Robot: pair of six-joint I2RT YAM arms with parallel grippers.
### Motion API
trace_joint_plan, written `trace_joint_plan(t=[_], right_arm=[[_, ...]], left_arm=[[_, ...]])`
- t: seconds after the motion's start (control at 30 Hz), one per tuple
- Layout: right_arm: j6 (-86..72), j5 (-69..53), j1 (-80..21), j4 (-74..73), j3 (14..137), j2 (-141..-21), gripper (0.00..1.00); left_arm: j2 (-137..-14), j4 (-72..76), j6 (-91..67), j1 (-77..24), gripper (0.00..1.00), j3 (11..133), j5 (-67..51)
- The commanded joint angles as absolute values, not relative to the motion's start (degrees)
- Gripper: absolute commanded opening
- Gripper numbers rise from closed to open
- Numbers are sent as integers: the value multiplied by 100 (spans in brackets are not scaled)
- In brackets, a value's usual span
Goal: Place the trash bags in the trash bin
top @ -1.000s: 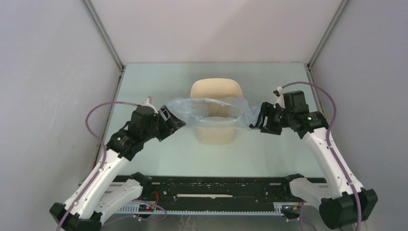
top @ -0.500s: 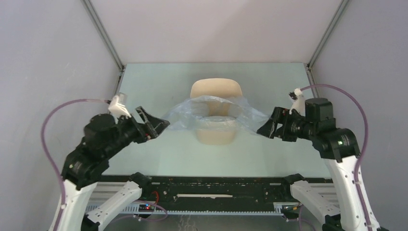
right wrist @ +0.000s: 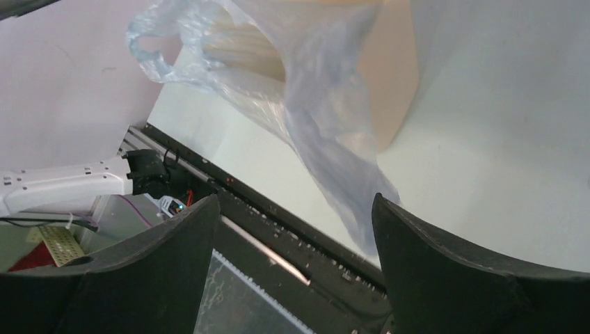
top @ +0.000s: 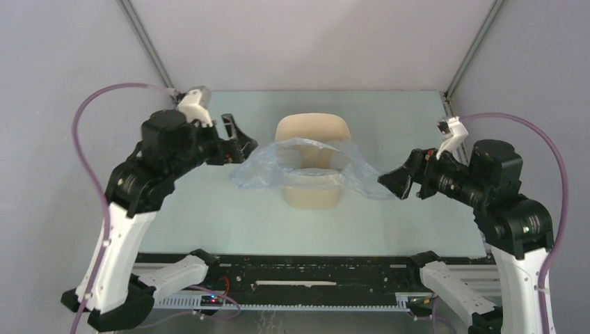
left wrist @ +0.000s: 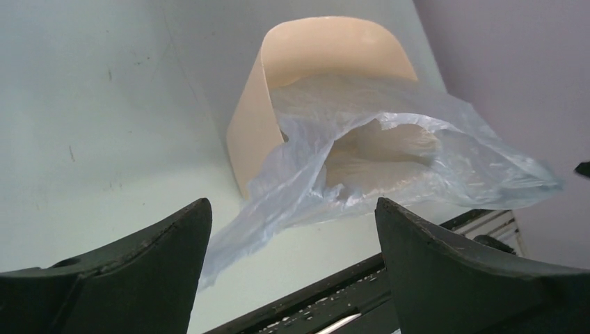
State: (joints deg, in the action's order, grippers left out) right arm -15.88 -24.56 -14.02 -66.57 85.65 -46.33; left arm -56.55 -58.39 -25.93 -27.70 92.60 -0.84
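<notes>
Tools stand either side of the work: the left tool (top: 235,139) and the right tool (top: 394,182), each with jaws spread wide and nothing between them, close beside the plastic; whether either touches it I cannot tell. Between them the trash bag (top: 306,165) lies draped over the mouth of the trash bin (top: 312,198), which stands in the middle of the desk (top: 229,223); loose flaps hang out left and right. It should be nearly weightless, limp and slippery, so pinching a bunched flap seems the surest hold. How deep the film reaches inside is hidden, and any print or handle loops cannot be made out. The bin's far wall rises bare behind.
</notes>
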Motion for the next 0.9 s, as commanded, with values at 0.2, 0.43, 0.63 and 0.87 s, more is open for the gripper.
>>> trace_joint_plan(t=[0.2,0.43,0.63,0.87], right_arm=[[-119,-2006,-2358,-5237,8800,-5649,82],[622,-1322,-3053,-4890,8310,-5615,73],[920,-1086,-3259,-4986,8256,-5892,66],[793,-614,-3278,-4833,8288,-6218,48]], left_arm=[[-6111,-4765,-1800,-2733,91,8610,-1049],[-6217,-4679,-1851,-2733,86,8326,-1349],[-6218,-4700,-1851,-2733,83,8129,-1341],[-6270,-4708,-1935,-2713,51,8036,-706]])
